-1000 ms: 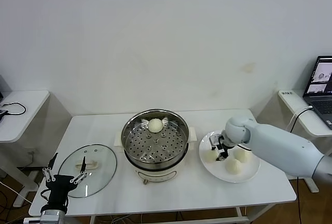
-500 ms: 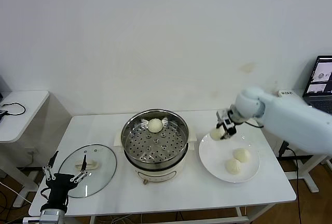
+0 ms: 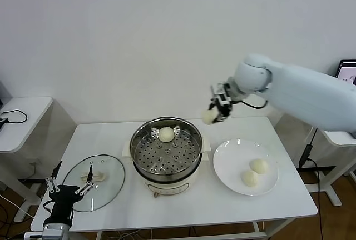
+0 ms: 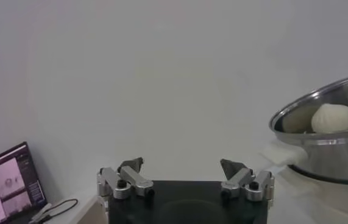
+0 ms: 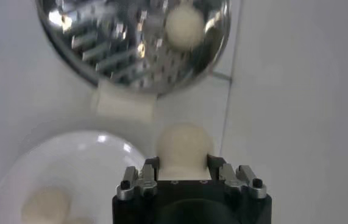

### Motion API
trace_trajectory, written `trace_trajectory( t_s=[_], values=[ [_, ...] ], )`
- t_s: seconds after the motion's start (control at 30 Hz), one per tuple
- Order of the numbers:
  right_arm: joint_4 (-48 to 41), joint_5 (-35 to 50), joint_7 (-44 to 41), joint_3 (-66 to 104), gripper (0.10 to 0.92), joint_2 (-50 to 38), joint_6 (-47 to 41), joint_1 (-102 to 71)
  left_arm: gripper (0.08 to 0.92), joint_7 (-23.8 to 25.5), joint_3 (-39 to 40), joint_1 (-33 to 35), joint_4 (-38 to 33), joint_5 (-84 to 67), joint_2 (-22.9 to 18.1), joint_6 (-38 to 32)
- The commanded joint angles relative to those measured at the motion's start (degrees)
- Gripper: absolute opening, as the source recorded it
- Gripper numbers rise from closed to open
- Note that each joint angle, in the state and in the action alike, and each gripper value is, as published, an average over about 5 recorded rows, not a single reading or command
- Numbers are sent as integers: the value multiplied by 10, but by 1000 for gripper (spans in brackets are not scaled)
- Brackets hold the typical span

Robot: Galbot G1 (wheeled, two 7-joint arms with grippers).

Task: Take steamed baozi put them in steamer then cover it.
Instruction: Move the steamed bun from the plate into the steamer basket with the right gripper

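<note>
My right gripper (image 3: pixel 214 112) is shut on a cream-white baozi (image 3: pixel 208 117) and holds it in the air just right of the steamer (image 3: pixel 167 150), above the table's back edge. In the right wrist view that baozi (image 5: pixel 184 146) sits between the fingers, with the steamer (image 5: pixel 131 42) farther off. One baozi (image 3: pixel 166 134) lies at the back of the steamer's perforated floor. Two more baozi (image 3: pixel 258 165) (image 3: pixel 250 178) lie on the white plate (image 3: pixel 231 162). The glass cover (image 3: pixel 93 174) lies flat at the left. My left gripper (image 3: pixel 69 191) is open and idle beside it.
The white table (image 3: pixel 194 201) carries everything. A side table (image 3: pixel 22 119) with a black cable stands at the left. A laptop (image 3: pixel 347 73) shows at the right edge, behind my right arm. In the left wrist view the steamer rim (image 4: pixel 320 125) is close by.
My right gripper lifted one baozi off the white plate and carried it up and left toward the steamer. The plate now holds two baozi. The left arm has not moved.
</note>
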Motion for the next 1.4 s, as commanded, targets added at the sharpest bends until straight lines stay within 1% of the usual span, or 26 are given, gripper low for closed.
trace_trajectory(
  t_s=[0.03, 0.33, 0.63, 0.87, 1.13, 1.23, 1.4],
  values=[
    [-21, 80, 40, -23, 526, 148, -64, 5, 823, 1, -1, -1, -6, 1, -6, 2],
    [-46, 110, 93, -37, 526, 218, -122, -63, 823, 1, 1, -6, -11, 2, -14, 2],
    [-88, 103, 120, -32, 526, 268, -135, -117, 823, 0, 0, -3, -15, 5, -18, 0],
    [-124, 95, 132, -25, 526, 287, -136, -132, 823, 0, -2, -1, -19, 6, -19, -1],
    [-134, 78, 142, -22, 530, 286, -138, -137, 823, 0, -2, -3, -17, 6, -17, -1],
    [-128, 75, 136, -23, 569, 276, -139, -130, 823, 0, -2, -3, -17, 6, -17, -1],
    [-103, 66, 87, -23, 711, 247, -123, -91, 823, 0, -1, -3, -17, 6, -17, -1]
  ],
)
